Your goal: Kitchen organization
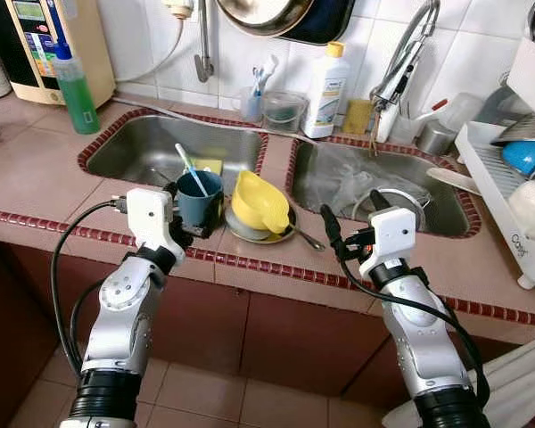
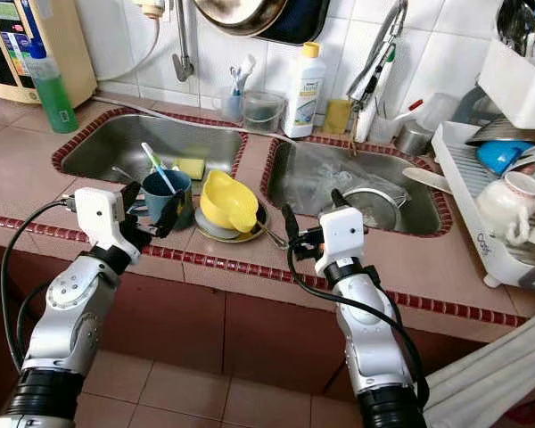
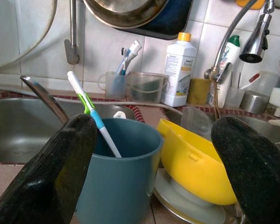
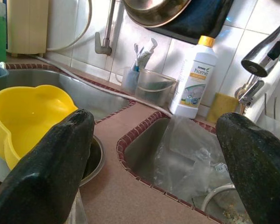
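The round blue plastic cup [image 1: 200,198] stands upright on the tiled desk's [image 1: 36,169] front strip in front of the left steel sink, a white-and-blue toothbrush [image 1: 190,168] leaning out of it. Near the cup's right side, a yellow plastic bowl [image 1: 260,202] lies tilted on a metal plate [image 1: 250,234]. The left gripper [image 3: 149,154] sits just in front of the cup, jaws spread wide to either side of it, so a short straight advance would likely enclose it. The right gripper [image 1: 349,220], jaws also spread, hovers farther from the cup, beyond the bowl, near the right sink [image 1: 339,174].
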Available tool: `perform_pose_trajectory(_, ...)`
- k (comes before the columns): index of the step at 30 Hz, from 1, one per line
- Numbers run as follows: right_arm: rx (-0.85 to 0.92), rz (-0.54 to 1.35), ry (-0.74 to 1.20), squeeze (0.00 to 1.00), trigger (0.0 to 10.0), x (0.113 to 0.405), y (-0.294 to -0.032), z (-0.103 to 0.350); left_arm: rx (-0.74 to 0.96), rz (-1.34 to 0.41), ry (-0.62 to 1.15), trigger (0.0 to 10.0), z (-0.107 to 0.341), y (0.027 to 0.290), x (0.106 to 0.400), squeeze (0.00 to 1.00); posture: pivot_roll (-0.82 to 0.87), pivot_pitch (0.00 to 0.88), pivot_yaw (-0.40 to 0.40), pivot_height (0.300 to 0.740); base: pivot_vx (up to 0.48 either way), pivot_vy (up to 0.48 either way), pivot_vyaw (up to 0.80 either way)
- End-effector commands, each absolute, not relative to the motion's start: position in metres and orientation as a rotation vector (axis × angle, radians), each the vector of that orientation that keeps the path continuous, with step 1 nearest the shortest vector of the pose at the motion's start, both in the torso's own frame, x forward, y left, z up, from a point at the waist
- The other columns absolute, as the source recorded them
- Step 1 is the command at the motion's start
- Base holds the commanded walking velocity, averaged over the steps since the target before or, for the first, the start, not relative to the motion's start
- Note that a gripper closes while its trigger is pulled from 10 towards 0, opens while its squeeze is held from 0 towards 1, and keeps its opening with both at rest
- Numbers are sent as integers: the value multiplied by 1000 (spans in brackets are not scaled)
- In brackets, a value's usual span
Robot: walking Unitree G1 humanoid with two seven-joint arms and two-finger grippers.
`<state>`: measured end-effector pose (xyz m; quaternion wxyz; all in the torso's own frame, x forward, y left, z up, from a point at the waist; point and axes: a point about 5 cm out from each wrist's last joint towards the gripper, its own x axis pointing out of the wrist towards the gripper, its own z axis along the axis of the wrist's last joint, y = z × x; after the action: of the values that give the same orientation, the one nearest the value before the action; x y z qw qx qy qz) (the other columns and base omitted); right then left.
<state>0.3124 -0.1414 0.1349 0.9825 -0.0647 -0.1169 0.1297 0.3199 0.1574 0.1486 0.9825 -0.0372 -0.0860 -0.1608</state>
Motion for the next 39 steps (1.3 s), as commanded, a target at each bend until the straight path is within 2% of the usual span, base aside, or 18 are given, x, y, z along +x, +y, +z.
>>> perform_pose_trajectory(1,-133,257,-242,0,10000,315,-144,139,-73,-328,-190,10000,152,156,319,0,-79,0,-65,740,0,0,0)
perform_pose_trajectory(27,-132,259,-253,0,10000,316,-143,141,-82,-321,-167,10000,149,158,320,0,-80,0,-62,740,0,0,0)
perform_pose_trajectory(39,-136,271,-258,0,10000,317,-141,143,-85,-325,-166,10000,149,157,321,0,-78,0,-66,740,0,349,0)
